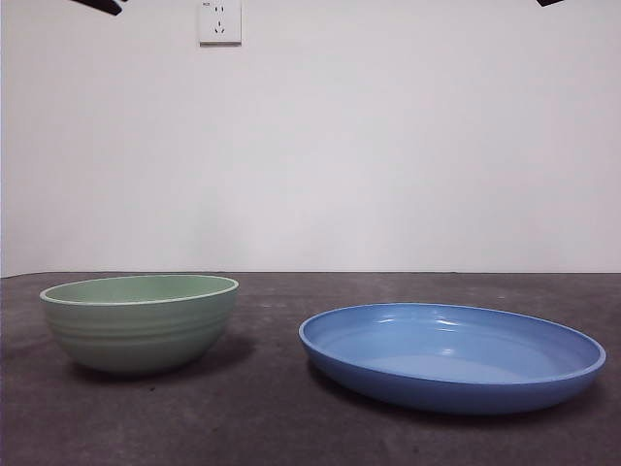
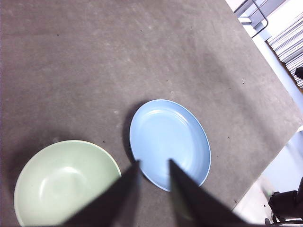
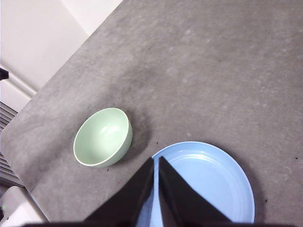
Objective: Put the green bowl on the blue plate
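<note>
On the dark grey desk (image 1: 272,427) the green bowl (image 1: 141,320) stands upright at about 9 o'clock in the front view, with the blue plate (image 1: 451,354) at about 3 o'clock of it; the two are near each other but apart, a strip of bare desk between them, and the bowl is not on the plate. This low view gives the profiles: the bowl's ridged side and lighter rim, and the plate's shallow raised rim, wider than the bowl. It also shows a white wall socket (image 1: 219,21) near 12 o'clock, and only black arm tips at the two top corners. The wrist views look down from well above and show what the front view cannot, the insides of both dishes, each empty. In the left wrist view the left pincer (image 2: 154,163) hangs high over the desk with its jaws apart, a clear gap between the tips, holding nothing; the bowl (image 2: 66,182) and the plate (image 2: 170,142) lie below it, just beside one another. In the right wrist view the right pincer (image 3: 156,161) hovers high above the plate (image 3: 208,184), its jaws drawn almost together with only a thin slit between them and nothing in them; the bowl (image 3: 102,137) sits well clear of it.
</note>
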Motion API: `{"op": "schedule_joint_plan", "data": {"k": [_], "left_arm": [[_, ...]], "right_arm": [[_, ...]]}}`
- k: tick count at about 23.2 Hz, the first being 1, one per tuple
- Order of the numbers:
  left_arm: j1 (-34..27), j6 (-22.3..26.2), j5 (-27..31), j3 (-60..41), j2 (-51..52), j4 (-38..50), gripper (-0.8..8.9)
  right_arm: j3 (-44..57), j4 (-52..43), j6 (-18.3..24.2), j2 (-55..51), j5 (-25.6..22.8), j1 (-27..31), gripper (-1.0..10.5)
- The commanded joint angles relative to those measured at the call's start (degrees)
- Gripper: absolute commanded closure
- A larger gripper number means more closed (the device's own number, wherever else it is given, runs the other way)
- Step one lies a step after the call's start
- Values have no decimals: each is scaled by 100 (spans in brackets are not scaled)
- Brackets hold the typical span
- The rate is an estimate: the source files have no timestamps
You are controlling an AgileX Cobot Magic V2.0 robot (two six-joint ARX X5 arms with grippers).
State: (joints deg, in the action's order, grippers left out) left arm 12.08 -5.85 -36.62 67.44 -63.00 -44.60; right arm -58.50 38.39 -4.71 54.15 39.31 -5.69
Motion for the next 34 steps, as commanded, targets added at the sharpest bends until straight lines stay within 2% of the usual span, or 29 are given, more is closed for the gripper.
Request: {"op": "schedule_joint_plan", "data": {"k": [1,3,6,9,13,19,28,30,34], "left_arm": [[22,85,-46,136,-72,46,453],[22,85,-46,136,-72,46,339],[22,85,-46,136,-72,46,232],[22,85,-46,136,-72,44,168],[22,114,-46,136,-72,44,157],[22,546,46,133,-85,39,160],[20,660,1816,131,-348,-339,161],[20,662,2050,129,-525,-498,161],[20,667,2173,129,-997,-734,161]], "right_arm": [[-122,-39,70,44,31,-24,845],[-122,-44,66,44,31,-24,699],[-122,-66,63,44,28,-24,468],[-122,-63,63,44,28,-24,360],[-122,-63,63,44,28,-24,357],[-122,-61,61,44,31,-24,358],[-122,-52,20,44,33,-24,358],[-122,-39,20,44,33,-24,358],[-122,-17,17,44,33,-24,358]]}}
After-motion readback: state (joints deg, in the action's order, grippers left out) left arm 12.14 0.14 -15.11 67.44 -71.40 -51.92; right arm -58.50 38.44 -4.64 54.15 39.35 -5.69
